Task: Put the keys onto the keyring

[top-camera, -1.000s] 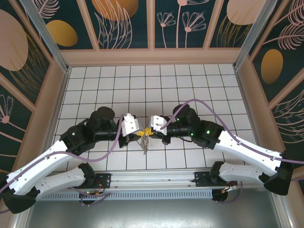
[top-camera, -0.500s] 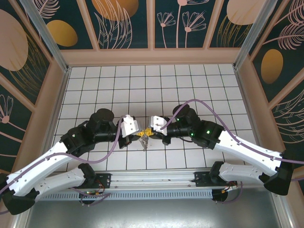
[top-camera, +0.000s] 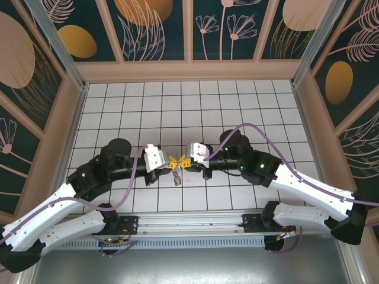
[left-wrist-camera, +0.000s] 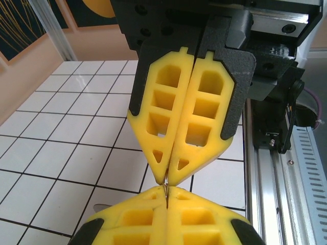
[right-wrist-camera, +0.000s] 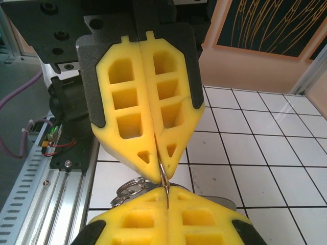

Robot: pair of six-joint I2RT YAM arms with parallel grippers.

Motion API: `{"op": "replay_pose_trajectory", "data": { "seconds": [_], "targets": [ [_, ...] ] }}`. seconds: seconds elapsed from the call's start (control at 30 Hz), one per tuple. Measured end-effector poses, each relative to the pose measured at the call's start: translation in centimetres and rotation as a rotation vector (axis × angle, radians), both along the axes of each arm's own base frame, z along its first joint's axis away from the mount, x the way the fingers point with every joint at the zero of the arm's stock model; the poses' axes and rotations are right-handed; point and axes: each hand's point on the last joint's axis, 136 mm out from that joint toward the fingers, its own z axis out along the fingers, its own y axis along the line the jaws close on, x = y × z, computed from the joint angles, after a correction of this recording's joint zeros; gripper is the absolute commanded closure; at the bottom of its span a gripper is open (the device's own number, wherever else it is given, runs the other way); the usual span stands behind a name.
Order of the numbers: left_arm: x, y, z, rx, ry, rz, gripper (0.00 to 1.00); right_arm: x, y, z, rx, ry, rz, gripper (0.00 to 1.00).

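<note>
My left gripper (top-camera: 172, 160) and right gripper (top-camera: 185, 161) meet tip to tip above the white tiled floor, near its front middle. Both are shut on the same thin silvery wire, the keyring (left-wrist-camera: 166, 182), which runs edge-on from one pair of yellow tips into the other. In the right wrist view the keyring (right-wrist-camera: 163, 176) shows the same way, and a bunch of coiled silvery rings (right-wrist-camera: 127, 188) hangs just left of my tips. From above, a short silvery chain of rings dangles below the grippers.
The white tiled floor (top-camera: 189, 106) stretches free behind the grippers. A metal rail (top-camera: 189, 222) with the arm bases runs along the near edge. Tan walls (top-camera: 59, 136) close in the left, right and back sides.
The left arm has drawn back to the left and its wrist has levelled. The two grippers now face each other in a straight line, a little higher in the view. The chain of rings still hangs below.
</note>
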Motion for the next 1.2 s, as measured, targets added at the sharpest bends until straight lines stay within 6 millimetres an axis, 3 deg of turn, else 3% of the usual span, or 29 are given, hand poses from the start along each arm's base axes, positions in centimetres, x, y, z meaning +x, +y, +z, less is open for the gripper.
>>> {"op": "replay_pose_trajectory", "data": {
  "seconds": [0.23,0.57,1.2],
  "targets": [
    [-0.08,0.03,0.23,-0.013,0.004,0.001,1.0,-0.14,0.06,0.12,0.01,-0.005,0.005,0.91],
    [-0.15,-0.28,0.67,-0.04,-0.004,-0.011,1.0,-0.19,-0.01,-0.45,0.009,-0.003,-0.004,0.82],
    [-0.17,-0.37,0.93,-0.051,-0.007,-0.015,1.0,0.04,-0.17,-0.46,0.011,-0.011,-0.022,0.92]
  ]
}}
